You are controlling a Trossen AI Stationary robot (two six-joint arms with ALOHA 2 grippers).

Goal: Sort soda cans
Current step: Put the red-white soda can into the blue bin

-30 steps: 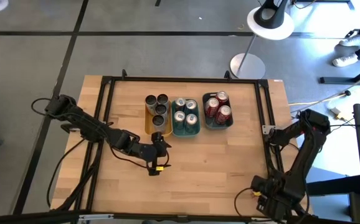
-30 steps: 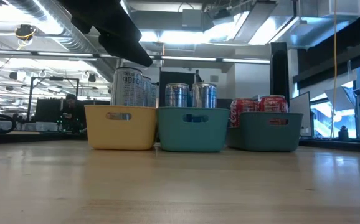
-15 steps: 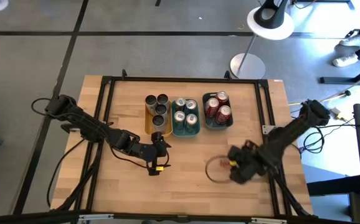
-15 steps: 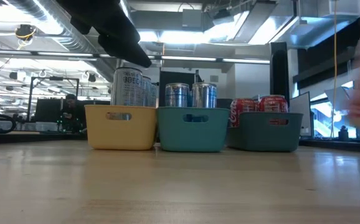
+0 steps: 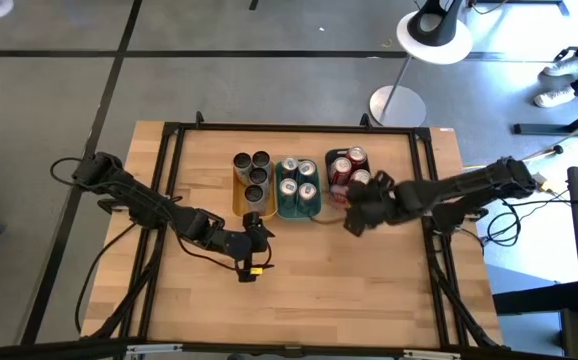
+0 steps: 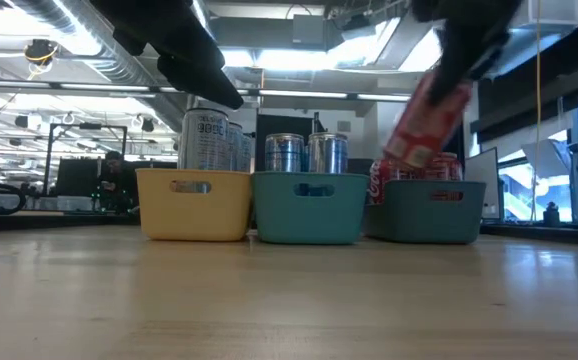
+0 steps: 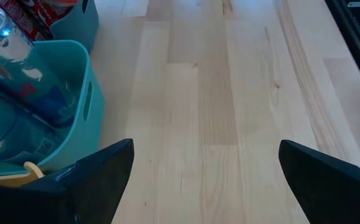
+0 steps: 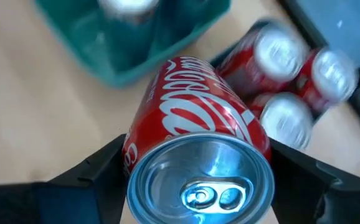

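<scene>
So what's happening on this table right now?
A two-arm robot is sorting soda cans by colour into three bins. The right tool holds a red can, tilted, in the air above the dark teal bin, which already holds three red cans. The yellow bin holds dark cans and the middle teal bin silver-blue ones. The left tool waits open, well above the table in front of the bins.

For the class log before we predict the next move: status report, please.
Right pincer shut on red aluminium soda can, tilted above dark teal bin holding three red cans. Left pincer open, empty, beside yellow bin. Nothing blocking.
</scene>
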